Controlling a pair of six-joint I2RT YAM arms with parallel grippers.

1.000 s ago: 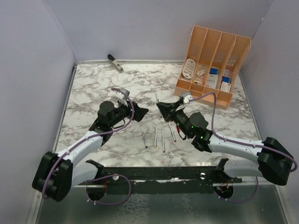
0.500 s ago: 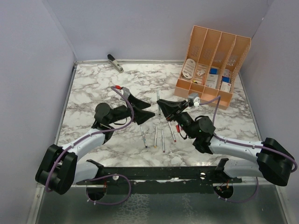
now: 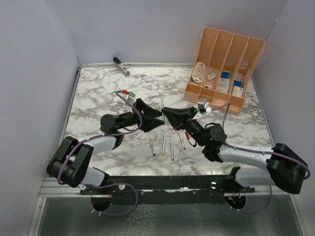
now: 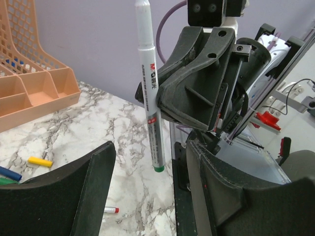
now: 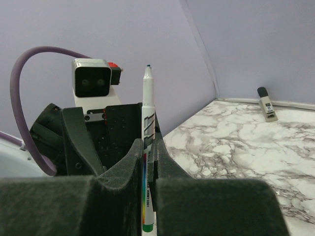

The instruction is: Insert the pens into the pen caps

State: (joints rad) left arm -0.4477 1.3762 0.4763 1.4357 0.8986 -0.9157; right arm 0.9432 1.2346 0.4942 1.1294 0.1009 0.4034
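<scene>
1. The right pincer (image 5: 148, 147) is clamped on a pen (image 5: 148, 108), gripping the middle of the barrel so that the pen sticks out both above and below the fingers
2. The pen is upright, raised off the desk (image 3: 98, 98) near its middle, between the two arms
3. The left pincer (image 4: 147, 152) faces the right one tip to tip with its jaws apart and holding nothing
4. In the left wrist view the pen's lower end hangs in the gap between those jaws; whether it is truly inside them I cannot tell
5. The pen is thin and white-grey, with dark printed lettering, a red band and a small green end at the bottom; its top narrows to a dark point
6. Four other pens (image 3: 172, 146) lie roughly side by side on the desk, just on the near side of both pincers
7. A yellow cap (image 4: 39, 161) lies on the desk near the orange organiser (image 3: 224, 54), well apart from the pen
</scene>
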